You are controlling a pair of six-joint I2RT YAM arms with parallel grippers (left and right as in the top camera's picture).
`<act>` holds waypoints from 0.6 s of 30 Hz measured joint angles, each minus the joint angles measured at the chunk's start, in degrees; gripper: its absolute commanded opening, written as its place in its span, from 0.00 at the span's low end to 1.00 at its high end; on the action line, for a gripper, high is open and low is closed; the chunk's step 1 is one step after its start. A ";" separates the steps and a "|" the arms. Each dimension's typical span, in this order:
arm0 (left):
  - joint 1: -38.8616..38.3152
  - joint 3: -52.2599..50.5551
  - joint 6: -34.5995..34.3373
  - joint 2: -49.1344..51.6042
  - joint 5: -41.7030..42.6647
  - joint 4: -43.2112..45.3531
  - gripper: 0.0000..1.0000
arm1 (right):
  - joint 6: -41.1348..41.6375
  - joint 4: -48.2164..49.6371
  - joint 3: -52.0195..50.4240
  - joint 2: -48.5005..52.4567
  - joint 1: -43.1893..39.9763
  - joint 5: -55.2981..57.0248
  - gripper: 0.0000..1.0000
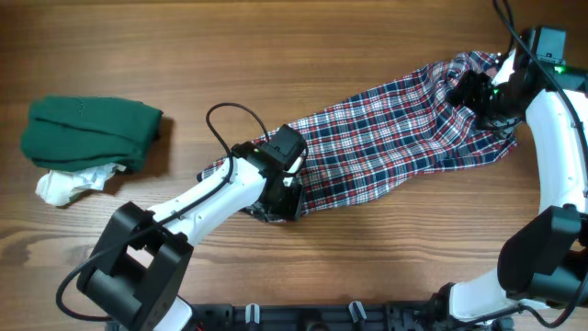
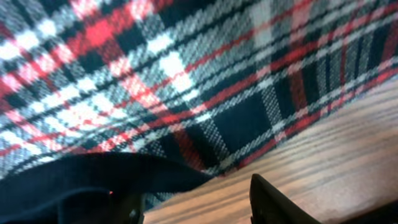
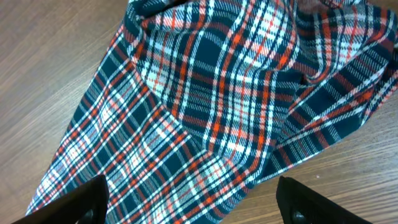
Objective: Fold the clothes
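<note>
A plaid garment (image 1: pixel 395 138) in navy, red and white lies stretched across the wooden table from centre to far right. It fills the left wrist view (image 2: pixel 186 81) and the right wrist view (image 3: pixel 205 106). My left gripper (image 1: pixel 283 198) is open at the garment's left end, low over its edge, with bare wood between the fingers (image 2: pixel 199 208). My right gripper (image 1: pixel 482 97) is open above the bunched right end, its fingers spread wide over the cloth (image 3: pixel 193 202).
A folded dark green garment (image 1: pixel 87 131) lies at the left of the table, with a crumpled white cloth (image 1: pixel 69 184) under its near edge. Bare wood (image 1: pixel 276 46) runs along the back.
</note>
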 measured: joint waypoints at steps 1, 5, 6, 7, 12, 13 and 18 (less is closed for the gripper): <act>0.00 -0.07 0.22 0.00 -0.48 1.46 0.54 | 0.00 -0.13 0.00 0.00 0.00 0.00 0.87; 0.07 -0.52 0.63 0.00 -0.70 5.27 0.51 | 0.00 -0.48 0.00 0.00 0.00 0.02 0.87; 0.07 -0.72 0.72 0.00 -0.48 5.33 0.51 | 0.00 -0.59 0.00 0.00 0.00 0.00 0.87; 0.07 -0.85 0.87 0.00 0.13 5.35 0.50 | 0.00 -0.66 0.00 0.00 0.00 0.00 0.87; 0.11 -1.05 2.84 0.00 4.74 5.35 0.27 | 0.00 -0.63 0.00 0.00 0.00 0.02 0.87; 0.11 -1.05 3.52 0.00 5.40 5.40 0.25 | 0.00 -0.63 0.00 0.00 0.00 0.00 0.87; 0.13 -1.05 6.12 0.00 7.21 7.37 0.04 | 0.00 -0.66 0.00 0.00 0.00 0.00 0.87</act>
